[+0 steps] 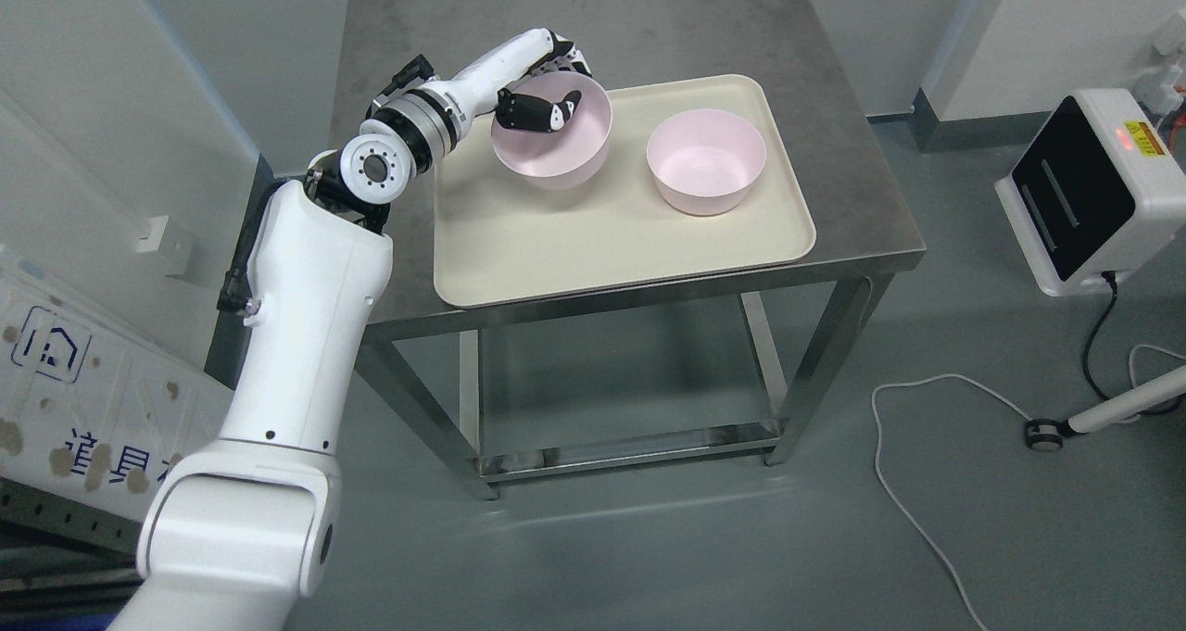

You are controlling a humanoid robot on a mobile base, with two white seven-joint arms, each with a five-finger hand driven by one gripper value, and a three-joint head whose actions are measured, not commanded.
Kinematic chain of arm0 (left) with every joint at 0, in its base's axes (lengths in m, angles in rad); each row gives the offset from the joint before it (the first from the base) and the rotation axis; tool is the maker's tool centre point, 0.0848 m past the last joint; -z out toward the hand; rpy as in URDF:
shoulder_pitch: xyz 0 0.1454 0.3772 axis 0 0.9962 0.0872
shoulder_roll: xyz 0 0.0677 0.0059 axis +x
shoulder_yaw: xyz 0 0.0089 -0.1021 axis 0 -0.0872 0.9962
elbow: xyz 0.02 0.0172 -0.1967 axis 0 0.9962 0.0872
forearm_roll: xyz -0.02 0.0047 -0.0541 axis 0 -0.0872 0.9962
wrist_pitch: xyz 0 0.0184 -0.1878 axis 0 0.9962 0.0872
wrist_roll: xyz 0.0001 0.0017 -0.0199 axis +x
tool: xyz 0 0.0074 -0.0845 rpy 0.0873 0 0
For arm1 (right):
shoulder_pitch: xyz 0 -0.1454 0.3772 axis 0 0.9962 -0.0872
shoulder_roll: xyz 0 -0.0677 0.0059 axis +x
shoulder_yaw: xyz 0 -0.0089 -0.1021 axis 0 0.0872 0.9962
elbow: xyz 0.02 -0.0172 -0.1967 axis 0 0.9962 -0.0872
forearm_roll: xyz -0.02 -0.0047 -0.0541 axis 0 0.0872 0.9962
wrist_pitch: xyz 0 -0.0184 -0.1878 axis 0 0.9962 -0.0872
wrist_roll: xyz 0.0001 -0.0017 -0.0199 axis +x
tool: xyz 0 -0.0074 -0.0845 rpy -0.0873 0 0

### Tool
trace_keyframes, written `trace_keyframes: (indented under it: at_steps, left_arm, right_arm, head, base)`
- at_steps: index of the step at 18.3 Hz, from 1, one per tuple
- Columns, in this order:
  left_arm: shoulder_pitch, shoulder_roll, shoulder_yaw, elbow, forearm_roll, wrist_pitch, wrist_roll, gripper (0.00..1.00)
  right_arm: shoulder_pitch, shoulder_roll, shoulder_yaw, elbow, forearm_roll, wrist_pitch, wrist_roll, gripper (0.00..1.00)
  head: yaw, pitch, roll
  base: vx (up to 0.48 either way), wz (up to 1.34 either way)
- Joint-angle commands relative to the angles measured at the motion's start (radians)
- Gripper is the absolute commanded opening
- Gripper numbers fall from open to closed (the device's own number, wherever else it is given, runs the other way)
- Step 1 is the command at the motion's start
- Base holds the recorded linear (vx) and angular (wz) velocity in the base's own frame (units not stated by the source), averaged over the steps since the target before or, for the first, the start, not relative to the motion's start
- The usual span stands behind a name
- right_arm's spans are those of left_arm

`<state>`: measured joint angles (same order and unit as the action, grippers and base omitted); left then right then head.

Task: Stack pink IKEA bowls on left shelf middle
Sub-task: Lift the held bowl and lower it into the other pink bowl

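On the steel table: you are looking down from the robot's head at a table (834, 214) carrying a cream tray (556, 260) with two pink bowls.
Left bowl: the left bowl (556, 154) is held up over the tray's back left and looks tilted, its far rim raised, most likely because the hand is gripping that edge.
Right bowl: the right bowl (706, 160) stands upright on the tray, near the first but apart from it, untouched.
Left hand: your left hand (547, 84) is clamped on the left bowl's rim, thumb (542, 112) inside the bowl, the other fingers (567, 55) behind the outer wall. A pinch across the wall suits a thin rim that offers no handle.
Left arm: it comes in from the lower left and reaches across the table's left edge.
Right arm: not visible.
Task stage: by my judgement, you are at the first pick; neither bowl is stacked.
Shelf: no shelf is clearly visible, so you cannot check the target from here.
Risk: a one-sided rim grip may let the bowl swing or slip while lifted.
Surroundings: a white box-shaped unit (1093, 186) and a cable (913, 511) lie on the floor to the right.
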<state>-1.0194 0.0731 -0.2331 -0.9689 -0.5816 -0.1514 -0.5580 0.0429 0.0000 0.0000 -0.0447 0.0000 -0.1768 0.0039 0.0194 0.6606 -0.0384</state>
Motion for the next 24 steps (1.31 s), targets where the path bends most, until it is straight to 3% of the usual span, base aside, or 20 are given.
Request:
trace_keyframes:
  at_steps: [1,3,6,21,22,23,24]
  left_arm:
    - [-0.051,-0.056,-0.22,-0.007,0.035,-0.002,0.003,0.01]
    - [-0.053,-0.056,-0.366,0.002,0.043,0.007,0.062,0.01]
    - [-0.056,-0.056,-0.457,0.047,0.101,0.012,0.223,0.02]
    - [-0.127,-0.056,-0.446,0.13,0.137,0.033,0.305,0.07]
    - [-0.127,-0.056,-0.448,0.142,0.134,0.033,0.303,0.12]
    - [-0.127,-0.056,-0.453,0.163,0.122,0.033,0.305,0.27]
    - [-0.127,-0.056,-0.454,0.183,0.106,0.035,0.305,0.55]
  right_arm:
    - [0.0,-0.017,-0.011,0.0,0.008,0.0,0.001,1.0]
    - [0.0,-0.017,-0.011,0.0,0.008,0.0,0.001,1.0]
    - [0.0,-0.017,-0.011,0.0,0.008,0.0,0.001,1.0]
    - [0.0,-0.017,-0.011,-0.001,0.008,0.0,0.001,1.0]
    - [0.0,-0.017,-0.011,0.0,0.008,0.0,0.001,1.0]
    - [0.0,-0.017,-0.011,0.0,0.008,0.0,0.001,1.0]
    - [0.0,-0.017,-0.011,0.0,0.008,0.0,0.001,1.0]
  head:
    - [0.0,0.0,0.0]
    - [0.0,0.0,0.0]
    - [0.0,0.0,0.0]
    - [0.0,0.0,0.0]
    - [0.0,0.0,0.0]
    - [0.0,0.0,0.0]
    - [0.0,0.0,0.0]
  base:
    - [0.0,0.0]
    - [0.0,0.0]
    - [0.0,0.0]
    - [0.0,0.0]
    - [0.0,0.0]
    - [0.0,0.0]
    - [0.0,0.0]
